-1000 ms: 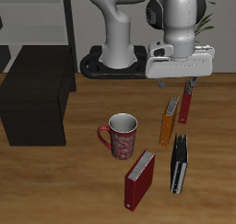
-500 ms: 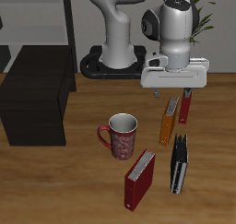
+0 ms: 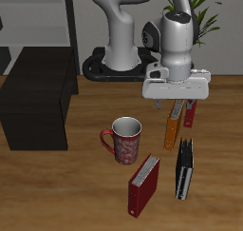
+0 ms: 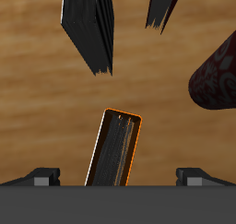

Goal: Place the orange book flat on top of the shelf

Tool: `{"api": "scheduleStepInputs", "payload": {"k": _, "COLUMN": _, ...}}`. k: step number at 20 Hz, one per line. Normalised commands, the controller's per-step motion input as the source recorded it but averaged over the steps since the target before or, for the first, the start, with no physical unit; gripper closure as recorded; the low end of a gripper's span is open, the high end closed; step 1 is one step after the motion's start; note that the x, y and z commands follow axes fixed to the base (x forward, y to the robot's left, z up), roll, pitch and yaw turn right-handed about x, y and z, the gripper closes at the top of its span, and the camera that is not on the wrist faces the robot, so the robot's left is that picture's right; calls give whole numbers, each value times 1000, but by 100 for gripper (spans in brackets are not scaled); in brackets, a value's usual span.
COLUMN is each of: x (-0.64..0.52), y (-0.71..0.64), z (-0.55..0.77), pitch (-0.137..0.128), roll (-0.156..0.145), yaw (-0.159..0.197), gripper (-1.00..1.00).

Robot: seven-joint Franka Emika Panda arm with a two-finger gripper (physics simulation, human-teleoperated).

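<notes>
The orange book [image 3: 172, 128] stands upright on the wooden table beside the mug; in the wrist view [image 4: 115, 150] I see its top edge with dark grey pages from above. My gripper [image 3: 176, 105] hangs open just above the book's top, a finger on each side of it, not touching. Its fingertips [image 4: 41, 176] show at the edge of the wrist view. The shelf [image 3: 36, 95] is the low black cabinet with a flat top at the far side of the table from the books.
A red patterned mug [image 3: 123, 140] stands near the orange book. A slim dark-red book [image 3: 190, 111], a black book [image 3: 183, 168] and a larger red book [image 3: 143, 184] stand close by. A grey open-frame rack [image 3: 38, 16] rises behind the shelf. The robot base [image 3: 119, 64] is at the back.
My gripper has come down and turned a little, from well above the books to just over the orange book's top. The books and mug have not moved.
</notes>
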Motion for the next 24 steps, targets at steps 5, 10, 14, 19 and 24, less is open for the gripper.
{"api": "scheduleStepInputs", "payload": {"k": 5, "x": 50, "y": 2, "z": -243, "pitch": 42, "roll": -4, "yaw": -24, "gripper": -100}}
{"api": "scheduleStepInputs", "payload": {"k": 10, "x": 77, "y": -24, "z": -326, "pitch": 65, "roll": 25, "yaw": -22, "gripper": -100}}
{"api": "scheduleStepInputs", "payload": {"k": 14, "x": -7, "y": 27, "z": -192, "pitch": 37, "roll": 18, "yaw": 3, "gripper": 100}}
{"api": "scheduleStepInputs", "payload": {"k": 19, "x": 2, "y": -38, "z": -6, "pitch": 5, "roll": 2, "yaw": 9, "gripper": 100}}
{"api": "scheduleStepInputs", "payload": {"k": 24, "x": -41, "y": -46, "z": 173, "pitch": -23, "roll": -1, "yaw": 13, "gripper": 100}}
